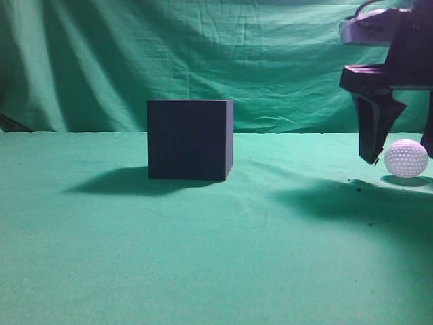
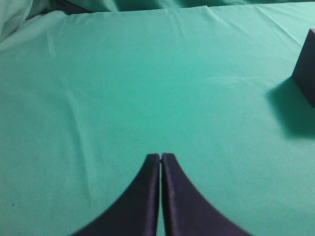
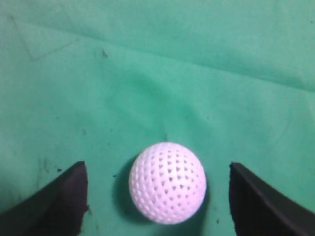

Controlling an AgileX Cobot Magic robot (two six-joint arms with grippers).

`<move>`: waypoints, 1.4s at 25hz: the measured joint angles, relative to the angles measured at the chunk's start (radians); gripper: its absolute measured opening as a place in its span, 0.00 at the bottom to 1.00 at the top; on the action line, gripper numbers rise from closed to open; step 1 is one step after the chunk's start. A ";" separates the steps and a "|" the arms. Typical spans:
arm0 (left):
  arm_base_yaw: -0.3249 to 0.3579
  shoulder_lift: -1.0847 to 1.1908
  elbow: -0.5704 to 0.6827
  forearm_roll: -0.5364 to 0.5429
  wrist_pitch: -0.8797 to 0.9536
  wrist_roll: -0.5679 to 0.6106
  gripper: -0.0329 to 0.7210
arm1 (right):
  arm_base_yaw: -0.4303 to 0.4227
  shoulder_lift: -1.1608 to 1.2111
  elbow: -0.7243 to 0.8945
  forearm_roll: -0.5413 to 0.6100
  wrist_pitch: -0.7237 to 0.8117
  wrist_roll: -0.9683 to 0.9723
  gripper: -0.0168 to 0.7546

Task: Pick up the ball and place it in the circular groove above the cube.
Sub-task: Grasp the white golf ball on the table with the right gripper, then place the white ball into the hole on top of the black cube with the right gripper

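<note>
**Two end effectors, one ball bracketed, nothing lifted yet**

Nearest, in the right wrist view: right end effector (image 3: 157, 196) spread wide, dark fingers (image 3: 59, 196) standing well clear on either side of the ball (image 3: 167, 183). No contact visible on either flank. Positioned this way, by the look of it, to centre the ball between the jaws before a squeeze. Ball resting on the green cloth, white and dimpled, small shadow beneath. Seen from the exterior view: the same ball (image 1: 406, 158) at the far right of the desk (image 1: 203, 257), with one finger hanging just beside it and the other mostly cut off by the frame edge.

Further off: left end effector (image 2: 161, 162) closed on nothing, fingertips pressed together, hovering over bare cloth; apparently parked clear of the work.

Beyond, toward the middle: the cube (image 1: 190, 139), dark and sharp-edged, sitting flat, well apart from the ball. Top face not visible from this low angle, so groove unconfirmed. Corner of the cube (image 2: 307, 64) also caught at the right edge of the left wrist view.

Surface: green fabric, lightly creased, flecked with dark specks near the ball. Behind: wrinkled green backdrop (image 1: 203, 54) hung as a curtain.
</note>
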 joint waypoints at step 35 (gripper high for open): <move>0.000 0.000 0.000 0.000 0.000 0.000 0.04 | 0.396 0.077 -0.460 0.045 0.174 -0.020 0.42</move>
